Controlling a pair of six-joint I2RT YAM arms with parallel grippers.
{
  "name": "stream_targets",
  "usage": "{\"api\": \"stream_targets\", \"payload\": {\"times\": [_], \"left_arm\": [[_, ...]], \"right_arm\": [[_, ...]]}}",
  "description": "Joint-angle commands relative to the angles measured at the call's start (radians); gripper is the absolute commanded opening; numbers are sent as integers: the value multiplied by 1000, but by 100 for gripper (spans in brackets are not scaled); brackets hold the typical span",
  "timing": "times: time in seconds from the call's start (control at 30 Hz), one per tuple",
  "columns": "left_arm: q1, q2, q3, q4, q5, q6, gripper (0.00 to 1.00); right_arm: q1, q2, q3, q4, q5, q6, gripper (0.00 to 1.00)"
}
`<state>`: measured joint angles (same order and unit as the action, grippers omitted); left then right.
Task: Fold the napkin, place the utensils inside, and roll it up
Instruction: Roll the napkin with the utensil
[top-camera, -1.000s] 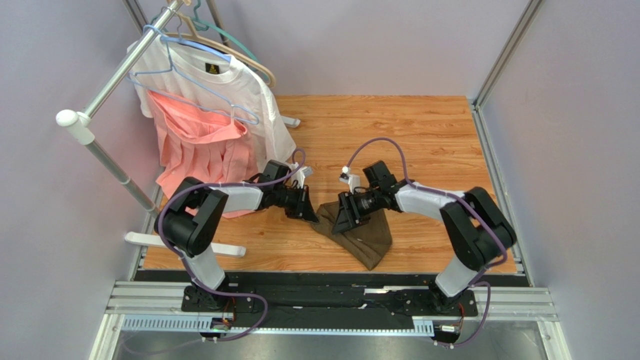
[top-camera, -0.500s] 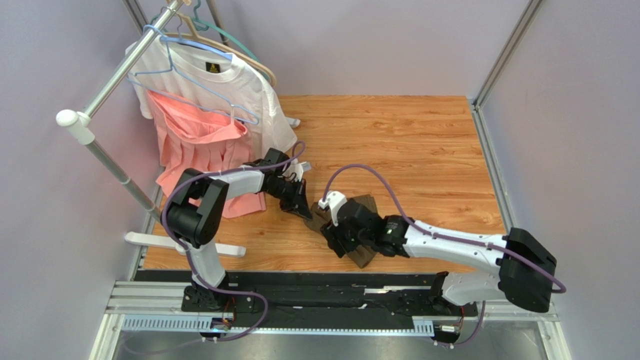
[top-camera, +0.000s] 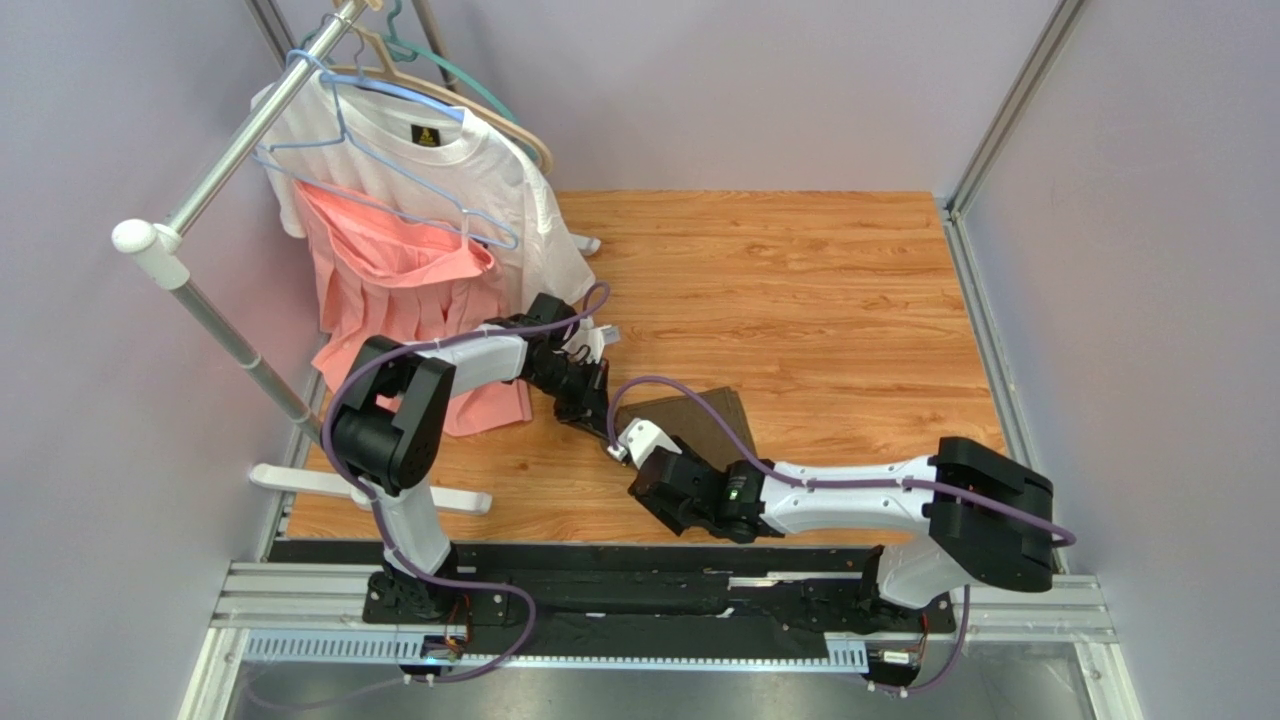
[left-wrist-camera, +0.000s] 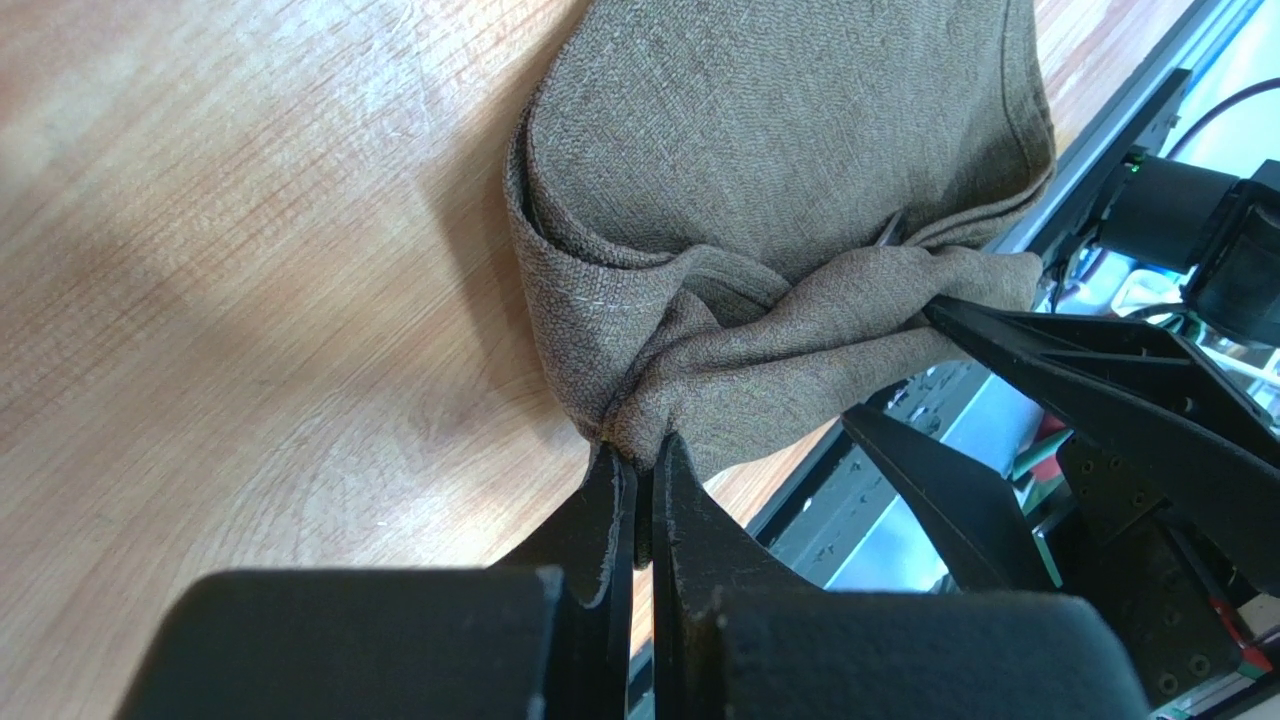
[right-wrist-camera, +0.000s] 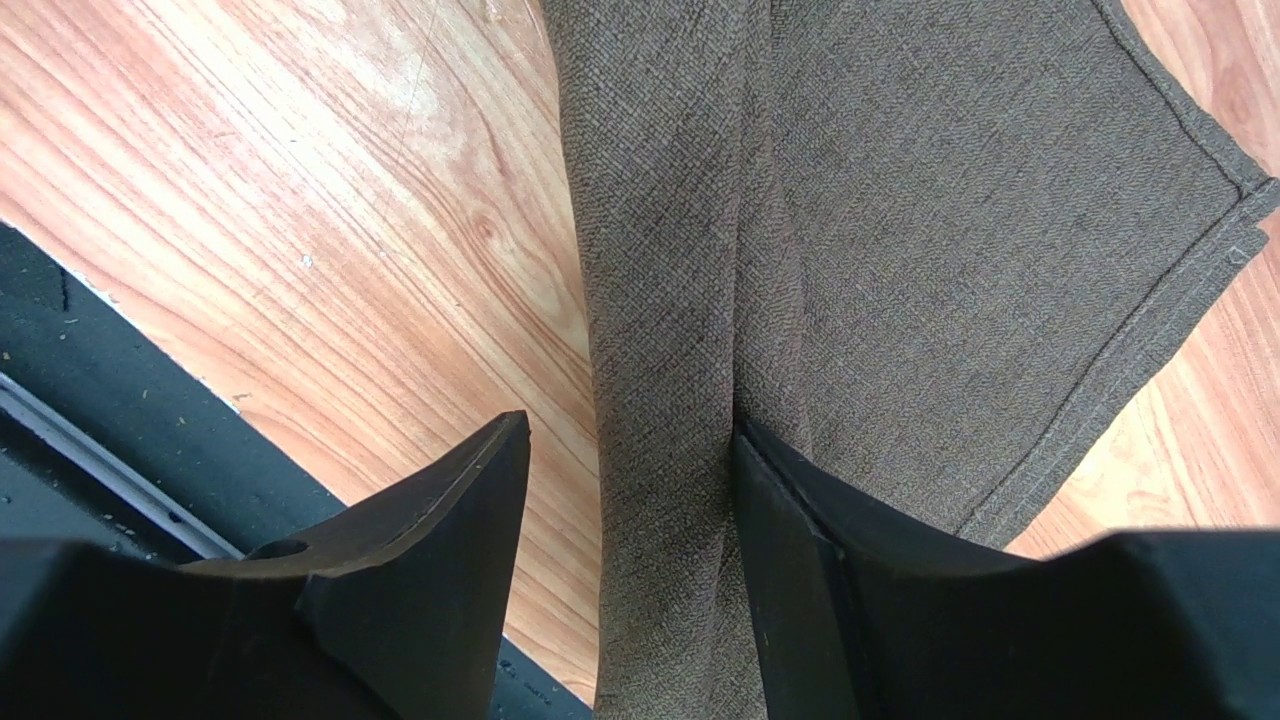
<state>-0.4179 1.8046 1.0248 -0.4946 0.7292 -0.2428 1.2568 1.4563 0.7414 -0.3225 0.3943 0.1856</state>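
Note:
The dark olive-brown napkin (top-camera: 724, 419) lies bunched on the wooden table, partly hidden under my right arm. In the left wrist view the napkin (left-wrist-camera: 781, 150) is folded over itself, and my left gripper (left-wrist-camera: 637, 458) is shut on its bunched near corner. My left gripper (top-camera: 595, 408) sits at the napkin's left end. My right gripper (top-camera: 661, 483) is at the napkin's near side. In the right wrist view its jaws (right-wrist-camera: 631, 450) stand open, with a raised ridge of the napkin (right-wrist-camera: 932, 225) between them. The knife and fork are out of view.
A clothes rack (top-camera: 226, 150) stands at the left with a white T-shirt (top-camera: 466, 173) and a pink garment (top-camera: 398, 293). Its white foot (top-camera: 368, 488) lies on the table's near left. A black rail (top-camera: 661, 593) runs along the front edge.
My right arm has turned its wrist and moved a little toward the front edge. The napkin has shifted up and left and bunched. The left gripper has kept its hold.

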Motion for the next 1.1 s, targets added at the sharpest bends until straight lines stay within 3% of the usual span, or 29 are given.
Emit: {"api": "stream_targets", "payload": {"times": [0.0,0.1,0.27,0.3,0.37,0.4,0.47,0.67,0.9,1.07], "left_arm": [[5,-27,21,-41,-19,34,0],[5,-28,18,-39,-14,33,0],[5,-73,-14,-6,-17,5,0],[7,-94,-23,19,-19,-3,9],[7,-122,-57,51,-30,-30,22],[7,-135,-68,79,-31,-36,39],[8,-180,-100,102,-50,-52,53],[13,-293,-181,163,-109,-72,65],[13,-422,-299,306,-105,-118,70],[13,-421,-348,393,-90,-153,71]], "right_arm": [[-3,38,9,46,23,11,54],[-29,76,4,48,-53,40,40],[-105,64,-31,77,-241,72,5],[-120,56,-40,85,-276,80,0],[-164,38,-60,106,-380,86,0],[-181,32,-66,114,-443,90,0],[-230,26,-83,137,-560,98,0],[-347,24,-83,148,-817,101,0],[-500,44,-79,169,-1076,106,0],[-589,96,-82,192,-1213,112,0]]}}
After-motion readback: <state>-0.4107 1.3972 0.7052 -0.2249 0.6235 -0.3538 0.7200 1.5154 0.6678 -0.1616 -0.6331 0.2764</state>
